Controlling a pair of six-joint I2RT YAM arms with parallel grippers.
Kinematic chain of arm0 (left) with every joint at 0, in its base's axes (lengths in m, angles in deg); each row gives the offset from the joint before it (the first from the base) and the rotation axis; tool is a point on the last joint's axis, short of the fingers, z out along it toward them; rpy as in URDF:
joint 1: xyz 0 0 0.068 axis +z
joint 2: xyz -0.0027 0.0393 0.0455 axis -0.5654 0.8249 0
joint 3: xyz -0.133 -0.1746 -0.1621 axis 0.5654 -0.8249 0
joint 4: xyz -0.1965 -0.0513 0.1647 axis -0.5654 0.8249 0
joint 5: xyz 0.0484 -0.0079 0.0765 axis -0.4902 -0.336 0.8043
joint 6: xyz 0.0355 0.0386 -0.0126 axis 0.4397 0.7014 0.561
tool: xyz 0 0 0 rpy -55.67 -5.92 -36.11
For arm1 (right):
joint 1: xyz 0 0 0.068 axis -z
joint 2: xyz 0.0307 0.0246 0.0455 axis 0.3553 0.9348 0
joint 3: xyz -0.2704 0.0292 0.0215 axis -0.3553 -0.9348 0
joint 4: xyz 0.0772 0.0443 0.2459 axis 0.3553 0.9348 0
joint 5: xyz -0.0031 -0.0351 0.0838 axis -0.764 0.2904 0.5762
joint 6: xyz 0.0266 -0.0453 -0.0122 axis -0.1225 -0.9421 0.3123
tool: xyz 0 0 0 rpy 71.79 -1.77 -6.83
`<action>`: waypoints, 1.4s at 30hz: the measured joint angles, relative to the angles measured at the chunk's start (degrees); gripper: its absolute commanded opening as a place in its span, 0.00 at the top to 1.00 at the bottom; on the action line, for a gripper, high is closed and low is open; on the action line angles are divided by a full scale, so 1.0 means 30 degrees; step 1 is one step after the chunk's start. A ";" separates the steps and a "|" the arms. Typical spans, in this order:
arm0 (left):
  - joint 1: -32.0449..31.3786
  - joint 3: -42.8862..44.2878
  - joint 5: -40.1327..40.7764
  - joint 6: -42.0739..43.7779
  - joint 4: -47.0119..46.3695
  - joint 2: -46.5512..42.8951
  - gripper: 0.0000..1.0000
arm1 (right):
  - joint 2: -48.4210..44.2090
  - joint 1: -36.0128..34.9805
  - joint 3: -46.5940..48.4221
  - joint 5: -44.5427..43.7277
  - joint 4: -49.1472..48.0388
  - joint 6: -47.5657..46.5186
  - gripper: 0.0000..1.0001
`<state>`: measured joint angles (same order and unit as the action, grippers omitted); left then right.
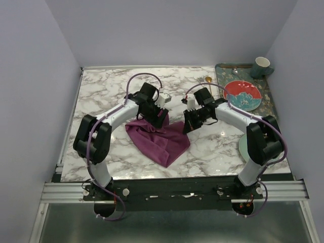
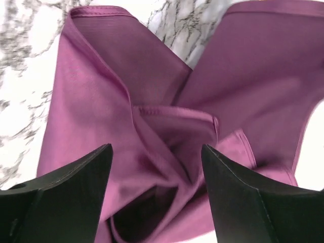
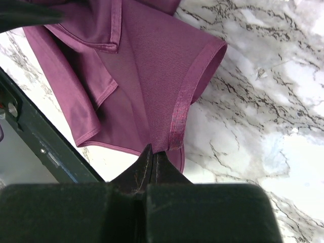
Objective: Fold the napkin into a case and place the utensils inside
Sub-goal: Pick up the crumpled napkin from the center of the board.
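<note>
Napkin (image 1: 159,139) lies crumpled on marble table (image 1: 106,91), near front edge, between both arms. Left gripper (image 2: 156,152) sits over folds, fingers apart. Right gripper (image 3: 150,157) is pressed together, pinching napkin hem.

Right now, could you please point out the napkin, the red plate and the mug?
napkin (image 1: 161,140): top view, middle of the crumpled cloth.
red plate (image 1: 242,94): top view, its patterned centre.
mug (image 1: 262,68): top view, its outer wall.
</note>
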<state>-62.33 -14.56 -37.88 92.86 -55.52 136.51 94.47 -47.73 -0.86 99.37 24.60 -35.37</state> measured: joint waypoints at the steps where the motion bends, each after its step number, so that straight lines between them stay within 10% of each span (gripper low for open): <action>1: -0.0036 0.0226 0.0015 -0.0255 -0.0007 0.0612 0.50 | -0.0022 0.0000 -0.0051 -0.0022 0.0036 0.0000 1.00; 2: -0.0087 0.0444 0.0051 -0.0597 0.0058 0.1275 0.74 | -0.0058 0.0000 -0.0109 -0.0073 0.0087 -0.0015 0.99; 5: -0.0066 0.0670 0.0554 -0.0882 0.0554 0.2011 1.00 | -0.0168 0.0000 -0.0153 -0.0299 0.0240 -0.0131 1.00; 11: 0.2594 0.0146 0.1574 0.0087 0.2098 0.0175 1.00 | -0.0896 0.0000 -0.0211 -0.1355 0.1239 -0.0670 0.99; 18: 1.1511 -0.3373 0.4430 0.4182 0.3446 -0.5297 1.00 | -0.2543 0.0000 -0.1071 -0.3716 0.2674 -0.2084 0.99; 26: 1.3347 -0.6659 0.5523 0.7002 0.3934 -0.5632 1.00 | -0.2645 0.0000 -0.1443 -0.5785 0.3002 -0.3330 0.99; 34: 1.4571 -0.6200 0.4998 0.9231 0.3789 -0.4466 0.18 | -0.2616 0.0000 -0.1501 -0.6827 0.3024 -0.4503 1.00; 42: 1.1562 -0.1800 0.1800 0.9165 0.3752 -0.4583 0.14 | -0.1647 0.0007 -0.0721 -0.6812 0.3534 -0.5020 0.99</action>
<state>-27.64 -19.96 -32.48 120.36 -44.26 122.76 89.53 -47.71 -3.03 78.93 35.20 -50.43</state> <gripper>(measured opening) 0.859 0.012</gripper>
